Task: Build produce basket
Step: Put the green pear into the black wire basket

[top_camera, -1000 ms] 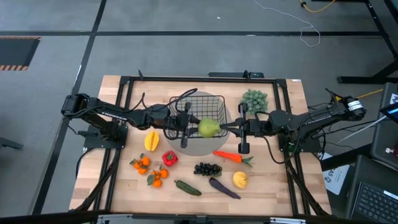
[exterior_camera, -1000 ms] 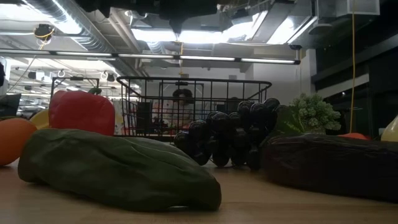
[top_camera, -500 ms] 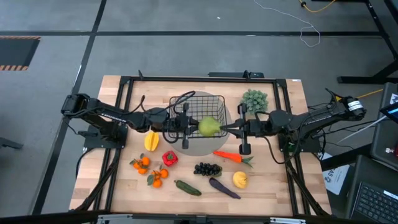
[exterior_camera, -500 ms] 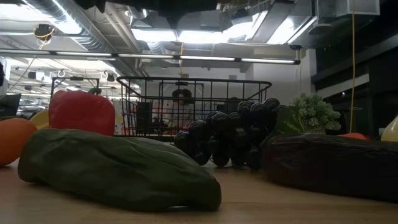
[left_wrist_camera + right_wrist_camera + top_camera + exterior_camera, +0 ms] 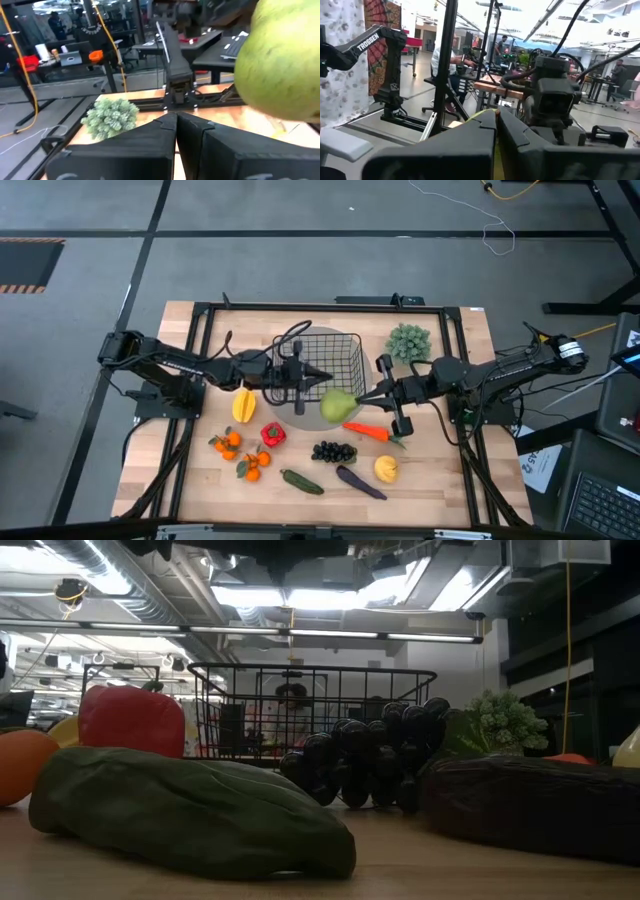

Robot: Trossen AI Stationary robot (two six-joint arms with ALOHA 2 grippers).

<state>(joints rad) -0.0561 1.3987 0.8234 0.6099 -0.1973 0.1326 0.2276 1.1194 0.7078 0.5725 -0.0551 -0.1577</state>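
Right gripper (image 5: 352, 402) grips the one green pear (image 5: 336, 406) beside the basket (image 5: 322, 362); left gripper (image 5: 318, 376) is closed, empty.

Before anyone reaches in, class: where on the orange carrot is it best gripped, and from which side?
Probably grip the orange carrot across the middle of its body, coming straight down from above. It lies flat on the table, long and narrow, leafy end pointing toward the right arm, so fingers should close across its width. The right gripper, holding the green pear, sits just above it and crowds that side.
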